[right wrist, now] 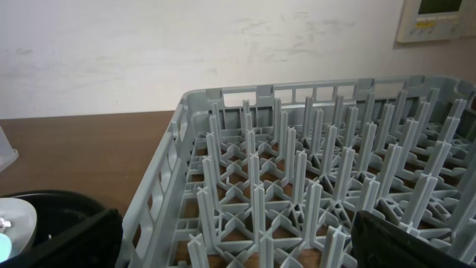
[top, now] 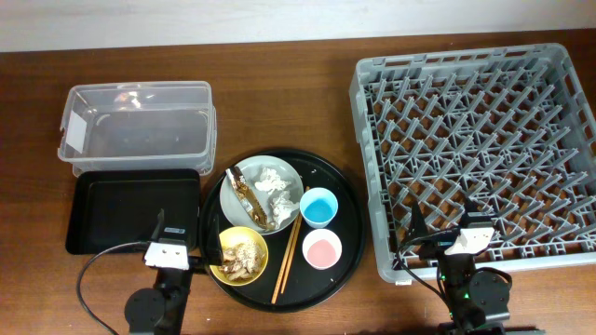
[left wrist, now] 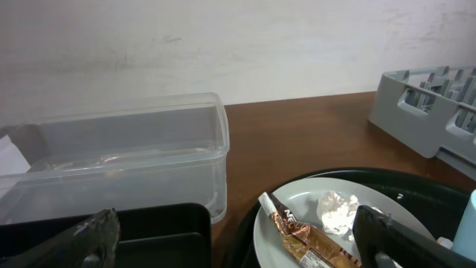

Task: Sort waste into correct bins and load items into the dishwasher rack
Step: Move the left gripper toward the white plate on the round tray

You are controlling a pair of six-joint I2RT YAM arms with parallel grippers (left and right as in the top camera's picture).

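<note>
A grey-green plate (top: 279,175) on the round black tray holds crumpled white tissue (top: 271,181) and a gold-brown wrapper (top: 250,198). A yellow bowl (top: 240,239) holds brownish scraps (top: 241,257). A blue cup (top: 318,207), a pink cup (top: 323,249) and wooden chopsticks (top: 288,251) lie beside them. The clear tub (top: 138,121) and the shallow black tray (top: 130,210) sit at left. The grey rack (top: 480,154) is at right. My left gripper (top: 169,251) is open and empty at the front left; in the left wrist view (left wrist: 238,242) it faces the plate (left wrist: 297,208), wrapper (left wrist: 312,242) and tissue (left wrist: 336,211). My right gripper (top: 466,240) is open and empty over the rack's front edge (right wrist: 238,246).
The large round black tray (top: 345,191) carries the dishes at table centre. Bare wooden table lies between the tray and the rack. A white wall stands behind the table.
</note>
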